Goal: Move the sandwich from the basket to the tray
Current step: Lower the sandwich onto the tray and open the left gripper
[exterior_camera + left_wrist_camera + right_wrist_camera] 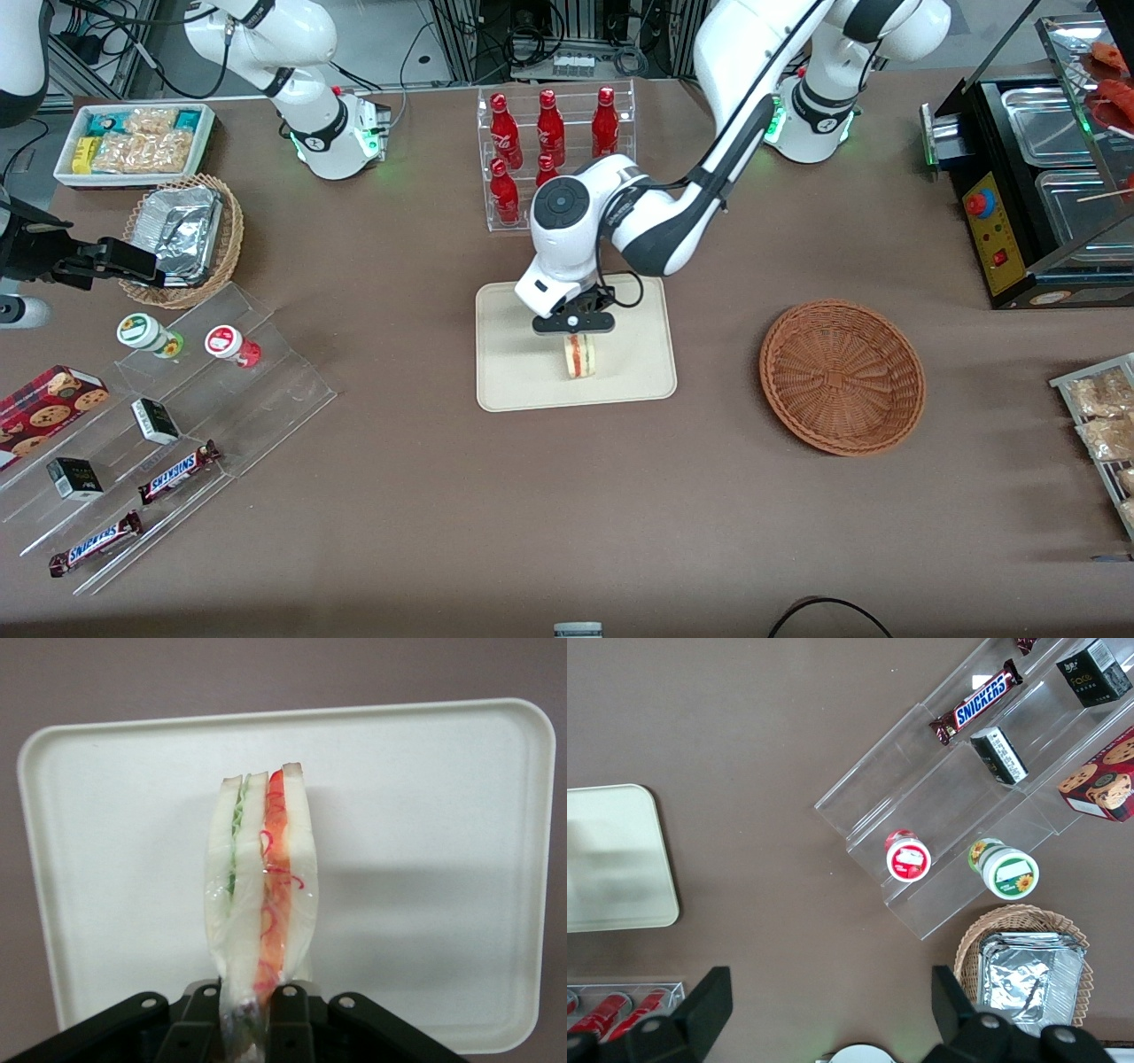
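Note:
My left gripper (574, 330) is over the middle of the cream-beige tray (505, 390), shut on the sandwich (580, 356). The sandwich is a clear-wrapped wedge of pale bread with red and green filling. In the left wrist view the sandwich (261, 895) is pinched at one end between the black fingers of the gripper (248, 1014), with the tray (425, 815) spread beneath it. I cannot tell whether the sandwich touches the tray. The round reddish-brown wicker basket (842, 377) stands empty beside the tray, toward the working arm's end of the table.
A clear rack of red bottles (554, 133) stands just farther from the camera than the tray. Toward the parked arm's end are a stepped acrylic shelf (159, 416) with snacks and a wicker basket holding a foil-wrapped block (182, 235). At the working arm's end are a black food warmer (1036, 177) and bagged snacks (1103, 416).

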`<control>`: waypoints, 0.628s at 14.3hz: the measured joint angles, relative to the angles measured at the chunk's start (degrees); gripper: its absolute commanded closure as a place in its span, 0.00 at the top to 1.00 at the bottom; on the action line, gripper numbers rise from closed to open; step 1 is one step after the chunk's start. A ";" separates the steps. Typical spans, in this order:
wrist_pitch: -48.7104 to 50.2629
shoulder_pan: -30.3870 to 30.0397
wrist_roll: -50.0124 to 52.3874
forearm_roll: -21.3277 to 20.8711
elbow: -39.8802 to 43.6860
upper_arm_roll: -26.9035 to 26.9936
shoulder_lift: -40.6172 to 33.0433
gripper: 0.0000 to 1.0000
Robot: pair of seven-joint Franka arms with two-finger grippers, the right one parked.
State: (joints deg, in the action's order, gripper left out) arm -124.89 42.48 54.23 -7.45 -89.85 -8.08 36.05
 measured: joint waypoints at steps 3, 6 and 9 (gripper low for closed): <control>-1.98 1.39 1.77 -0.29 0.09 0.01 2.14 0.00; -2.61 1.84 3.23 -2.21 0.12 0.01 3.34 0.47; -2.67 1.90 3.59 -2.67 0.16 0.02 3.73 1.00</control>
State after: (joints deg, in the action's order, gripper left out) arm -127.56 44.39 57.82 -10.13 -89.68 -8.07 39.78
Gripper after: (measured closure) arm 0.696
